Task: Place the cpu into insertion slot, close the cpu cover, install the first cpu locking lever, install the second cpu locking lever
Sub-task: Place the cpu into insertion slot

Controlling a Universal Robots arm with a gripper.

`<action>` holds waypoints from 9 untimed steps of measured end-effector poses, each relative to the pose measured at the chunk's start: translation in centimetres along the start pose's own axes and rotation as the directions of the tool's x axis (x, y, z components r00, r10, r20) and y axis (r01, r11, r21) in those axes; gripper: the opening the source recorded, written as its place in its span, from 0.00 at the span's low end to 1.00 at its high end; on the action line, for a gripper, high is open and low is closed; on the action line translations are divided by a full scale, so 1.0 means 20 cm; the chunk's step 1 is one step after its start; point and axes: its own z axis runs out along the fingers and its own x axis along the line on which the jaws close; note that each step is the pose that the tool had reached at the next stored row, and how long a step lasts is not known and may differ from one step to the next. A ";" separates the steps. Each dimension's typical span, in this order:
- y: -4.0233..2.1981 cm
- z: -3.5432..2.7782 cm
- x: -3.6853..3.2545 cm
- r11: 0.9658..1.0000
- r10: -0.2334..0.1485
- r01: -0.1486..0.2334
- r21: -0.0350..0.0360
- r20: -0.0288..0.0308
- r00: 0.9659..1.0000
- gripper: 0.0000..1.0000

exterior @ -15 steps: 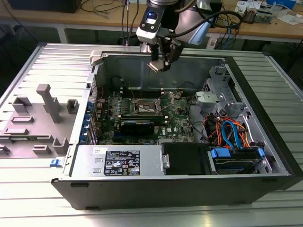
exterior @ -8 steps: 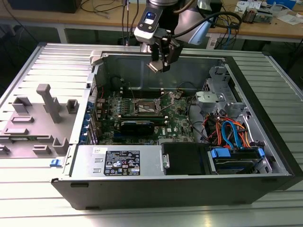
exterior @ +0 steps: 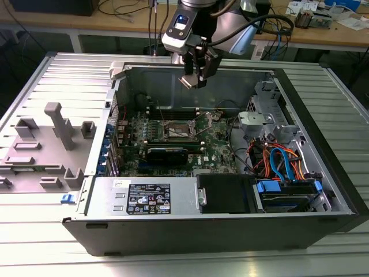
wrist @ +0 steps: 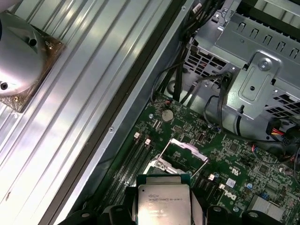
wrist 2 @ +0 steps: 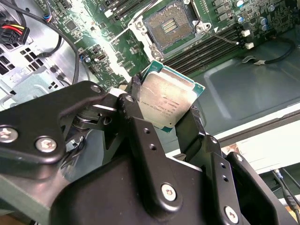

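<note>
Silver-grey square cpu (wrist 2: 167,99) pinched in black gripper (wrist 2: 164,101), dark square insertion slot (wrist 2: 169,24), metal-rimmed, on green board (wrist 2: 206,11)

The gripper (wrist 2: 165,98) points downward, its fingers (wrist 2: 137,110) clamping the cpu (wrist 2: 169,93).

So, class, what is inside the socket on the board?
The socket holds only bare contacts. The chip is not in it: the gripper grips it above the board. In the first wrist view the chip hides part.
</note>
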 end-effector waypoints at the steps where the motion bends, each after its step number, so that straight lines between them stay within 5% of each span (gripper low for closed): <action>1: 0.000 0.000 0.000 1.000 0.000 0.000 0.000 0.000 1.000 0.55; 9: -0.001 0.001 0.000 1.000 0.001 -0.001 0.000 0.000 1.000 0.55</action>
